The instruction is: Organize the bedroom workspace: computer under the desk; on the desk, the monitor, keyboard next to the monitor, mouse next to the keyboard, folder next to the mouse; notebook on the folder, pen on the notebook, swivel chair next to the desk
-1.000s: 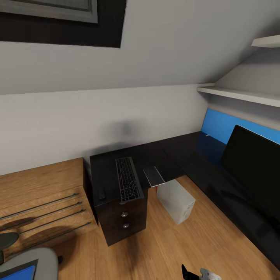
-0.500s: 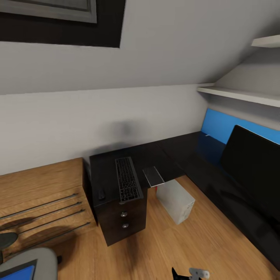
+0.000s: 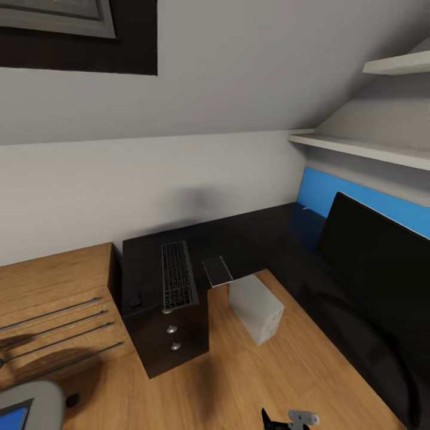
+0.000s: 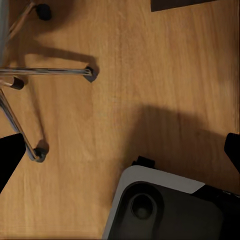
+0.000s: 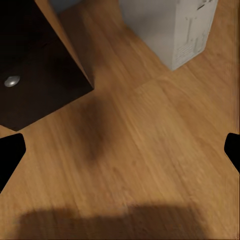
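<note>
At far left the swivel chair [image 3: 27, 406] carries the folder [image 3: 12, 417], beside a wooden dresser [image 3: 54, 310]. The table [image 3: 251, 245] bears mouse [image 3: 135, 300], keyboard [image 3: 178, 282], notebook [image 3: 217, 270]; the computer [image 3: 257, 307] stands on the floor beneath; monitor [image 3: 382, 269] rightmost. Both tools [image 4: 120, 150] [image 5: 120, 150] are spread, empty.

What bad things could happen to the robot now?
The keyboard sticks out a little over the desk edge above the drawers, so a bump might knock it off.
The notebook also hangs past the edge and could slide down.
The chair with the blue folder sits close beside the robot, and its legs spread near the base, so rolling on might catch them.
</note>
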